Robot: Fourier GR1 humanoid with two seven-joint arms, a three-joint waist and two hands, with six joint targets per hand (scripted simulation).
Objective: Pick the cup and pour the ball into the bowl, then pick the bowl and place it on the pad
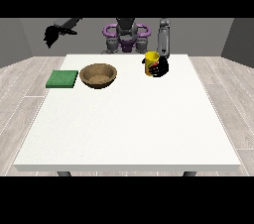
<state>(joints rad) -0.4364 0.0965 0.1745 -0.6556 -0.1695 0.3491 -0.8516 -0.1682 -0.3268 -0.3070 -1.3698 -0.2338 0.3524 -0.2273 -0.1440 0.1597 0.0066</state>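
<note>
A yellow cup (151,60) stands upright at the table's far right part. The black hand at the view's right (160,68) is against the cup's right side with its fingers curled round it. The ball is hidden from this view. A brown wooden bowl (98,75) sits left of the cup, near the far middle of the table. A flat green pad (62,79) lies at the table's left edge, just left of the bowl. The hand at the view's left (52,34) hangs in the air beyond the table's far left corner, away from everything.
The white table (129,129) stretches wide towards the camera in front of the bowl and cup. The robot's torso (126,37) stands behind the far edge. Wooden floor surrounds the table.
</note>
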